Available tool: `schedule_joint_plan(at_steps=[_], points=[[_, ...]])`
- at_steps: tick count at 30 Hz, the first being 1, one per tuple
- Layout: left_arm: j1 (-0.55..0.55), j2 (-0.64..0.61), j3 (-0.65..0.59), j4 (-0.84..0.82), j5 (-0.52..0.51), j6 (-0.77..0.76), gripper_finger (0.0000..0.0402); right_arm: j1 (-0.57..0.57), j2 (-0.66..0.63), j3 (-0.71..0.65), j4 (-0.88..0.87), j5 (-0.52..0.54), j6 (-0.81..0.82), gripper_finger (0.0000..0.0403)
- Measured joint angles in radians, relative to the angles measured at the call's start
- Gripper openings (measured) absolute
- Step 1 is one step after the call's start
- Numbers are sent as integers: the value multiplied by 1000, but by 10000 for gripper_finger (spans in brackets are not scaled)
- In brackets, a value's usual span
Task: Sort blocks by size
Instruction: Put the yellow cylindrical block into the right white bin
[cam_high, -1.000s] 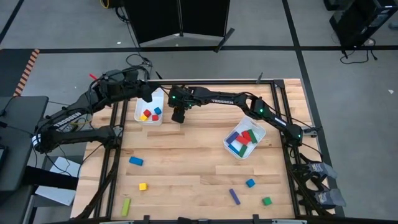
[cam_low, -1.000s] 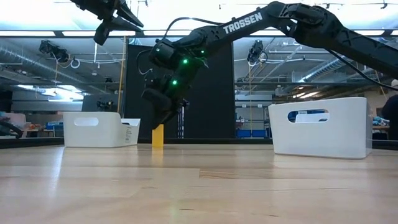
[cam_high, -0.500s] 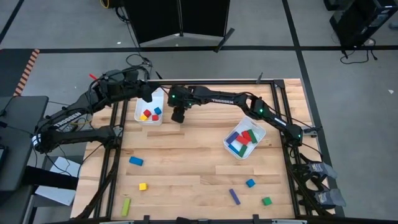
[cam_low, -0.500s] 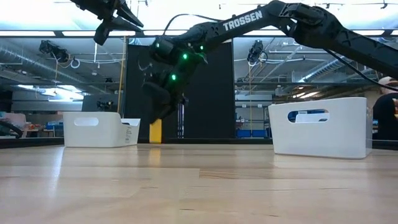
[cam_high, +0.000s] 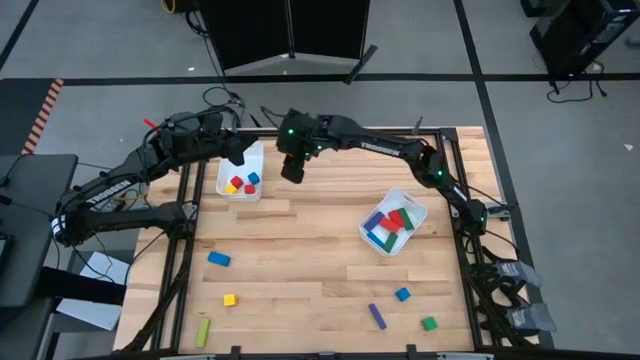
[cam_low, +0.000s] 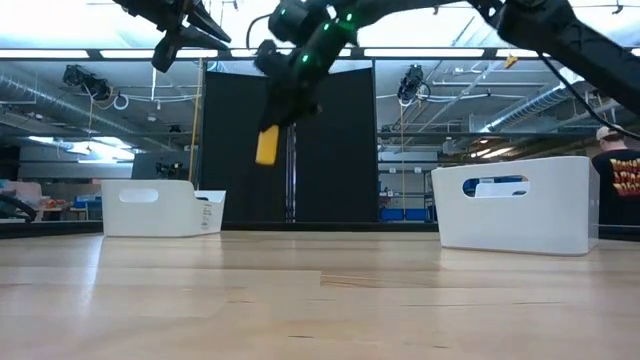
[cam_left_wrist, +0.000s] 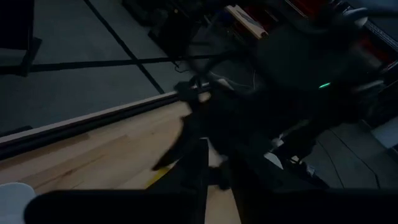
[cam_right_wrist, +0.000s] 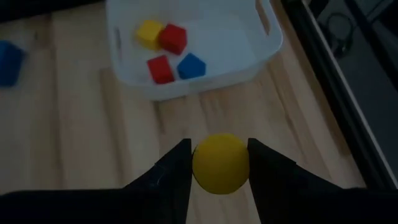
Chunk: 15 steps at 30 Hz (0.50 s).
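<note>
Right gripper is clamping a yellow block between its two fingers, end-on to the wrist camera. In the low view the yellow block is hanging well above the table, gripper over it. From above, the right gripper is sitting near the table's far edge, just beside the left bin on its right side.

Left bin is holding small cubes: two red, one yellow, one blue. All four are lying loose on the bin floor, close together.

Right bin is sitting on the table's right half, turned at an angle, holding longer bars: blue, green and red showing, exact count hard to tell.

Loose blocks on the table, near side:
- blue block, left
- small yellow cube, left
- yellow-green bar, near-left corner
- purple bar, centre-right
- small blue cube, beside it
- small green cube, near-right

Left gripper is hovering high over the far-left corner, just beside the left bin's far rim. Cannot tell whether its fingers are apart or together; nothing is showing in them. A person is standing at the right edge of the low view, behind the table.
</note>
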Motion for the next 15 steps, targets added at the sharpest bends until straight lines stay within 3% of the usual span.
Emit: schedule_joint_plan(at_steps=[7, 15], points=[[0, 0, 0, 0, 8, 12, 68, 25, -113, -84, -171, -4, -16, 139], [0, 0, 0, -7, 85, 13, 68, 63, -433, -557, -81, -4, 64, 139]])
